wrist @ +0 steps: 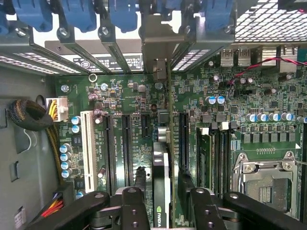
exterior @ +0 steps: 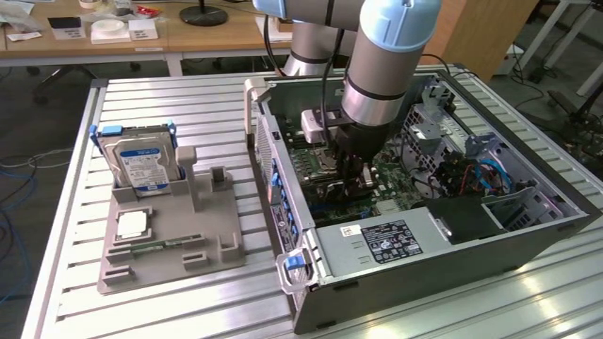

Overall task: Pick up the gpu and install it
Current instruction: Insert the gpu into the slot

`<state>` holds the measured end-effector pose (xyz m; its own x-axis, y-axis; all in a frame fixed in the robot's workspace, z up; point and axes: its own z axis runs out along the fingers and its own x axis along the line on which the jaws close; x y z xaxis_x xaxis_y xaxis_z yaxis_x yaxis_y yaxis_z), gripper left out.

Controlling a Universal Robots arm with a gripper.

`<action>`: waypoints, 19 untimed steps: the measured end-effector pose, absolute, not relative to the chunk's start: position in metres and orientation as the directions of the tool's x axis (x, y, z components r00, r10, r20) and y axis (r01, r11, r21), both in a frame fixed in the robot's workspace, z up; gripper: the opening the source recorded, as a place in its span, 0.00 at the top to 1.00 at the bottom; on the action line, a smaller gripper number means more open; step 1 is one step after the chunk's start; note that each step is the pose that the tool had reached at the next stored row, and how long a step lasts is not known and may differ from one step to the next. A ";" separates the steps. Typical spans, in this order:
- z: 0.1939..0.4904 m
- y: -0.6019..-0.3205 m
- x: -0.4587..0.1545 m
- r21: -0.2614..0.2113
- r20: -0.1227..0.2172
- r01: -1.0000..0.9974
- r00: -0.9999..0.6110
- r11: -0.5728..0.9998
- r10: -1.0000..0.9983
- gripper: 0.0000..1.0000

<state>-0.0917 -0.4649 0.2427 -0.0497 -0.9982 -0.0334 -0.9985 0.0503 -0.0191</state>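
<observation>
In the exterior view, the arm reaches down into the open computer case (exterior: pixel 424 198) at the centre right of the frame, and the hand (exterior: pixel 356 176) sits low over the green motherboard (exterior: pixel 320 169). At the left of the frame a grey moulded holder (exterior: pixel 169 240) on the ribbed metal worktop (exterior: pixel 188 106) carries a boxy silver hard drive (exterior: pixel 141 166) and a narrow memory stick (exterior: pixel 165 245).

In the wrist view, the gpu (wrist: pixel 160 187) stands edge-on at the lower centre of the frame, a thin card with a black cooler face, in line with a long black slot (wrist: pixel 183 139) of the board; its silver bracket (wrist: pixel 158 57) reaches up toward the rear openings below the blue latches (wrist: pixel 76 12). The black fingers (wrist: pixel 139 201) flank the card on both sides, with a little room showing, so the hold looks loosened; whether they touch it I cannot tell.

Judging from this, the risk is a card only partly seated: if its edge connector is not fully down, it could tilt once the hand lets go, or the bracket could catch on the case's sheet-metal rim.
</observation>
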 end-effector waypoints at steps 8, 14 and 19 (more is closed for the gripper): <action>0.247 -0.465 -0.092 -0.019 -0.033 -0.999 -0.050 0.050 -0.998 0.60; 0.247 -0.465 -0.092 -0.019 -0.033 -0.999 -0.050 0.050 -0.998 0.60; 0.247 -0.465 -0.091 -0.015 -0.032 -0.999 -0.050 0.051 -0.998 0.60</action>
<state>-0.0910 -0.4647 0.2470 -0.0501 -0.9982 -0.0320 -0.9986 0.0506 -0.0152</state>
